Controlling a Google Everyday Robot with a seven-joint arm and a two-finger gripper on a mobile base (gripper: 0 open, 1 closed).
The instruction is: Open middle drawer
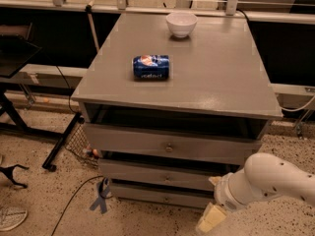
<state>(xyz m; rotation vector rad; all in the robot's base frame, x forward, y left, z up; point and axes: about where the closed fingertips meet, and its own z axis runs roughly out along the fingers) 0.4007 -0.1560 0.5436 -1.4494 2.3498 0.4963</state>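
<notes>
The grey cabinet (211, 77) has three stacked drawers. The middle drawer (142, 172) is a shallow grey front with a small round knob (167, 179) at its centre, and it sits pushed in, set back under the taller top drawer (147, 142). The slim bottom drawer (142, 193) lies below it. My gripper (210, 217), cream-coloured on a white arm (266, 181), hangs low near the floor at the cabinet's front right corner. It is below and to the right of the middle drawer's knob and does not touch it.
A blue soda can (150, 66) lies on its side on the cabinet top and a white bowl (181, 23) stands at the back. A black stand's legs (59, 146) and a cable (74, 200) are on the speckled floor to the left.
</notes>
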